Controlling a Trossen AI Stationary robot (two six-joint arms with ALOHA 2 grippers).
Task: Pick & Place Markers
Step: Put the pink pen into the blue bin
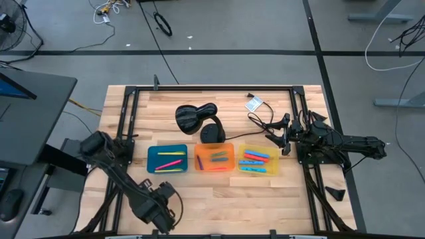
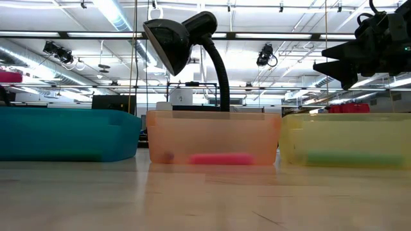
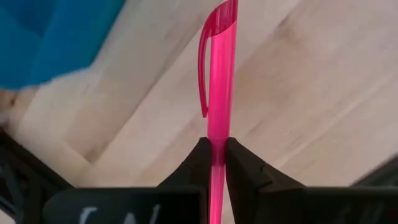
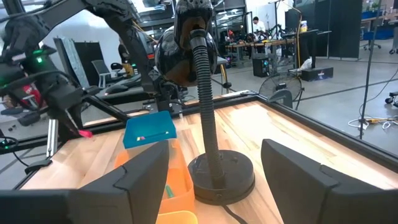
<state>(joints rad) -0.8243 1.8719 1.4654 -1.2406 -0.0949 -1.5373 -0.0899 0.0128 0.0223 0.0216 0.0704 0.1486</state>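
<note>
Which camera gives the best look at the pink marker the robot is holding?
The left wrist view: the pink marker fills it, pinched in the left hand. The right wrist view shows it tiny; the high and low views don't show it.

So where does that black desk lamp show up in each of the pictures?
High view: desk lamp behind the orange tray.
Low view: lamp rises above the orange tray.
Left wrist view: not in it.
Right wrist view: lamp centre, beside the orange tray.
Shared landmark: the orange tray.
</note>
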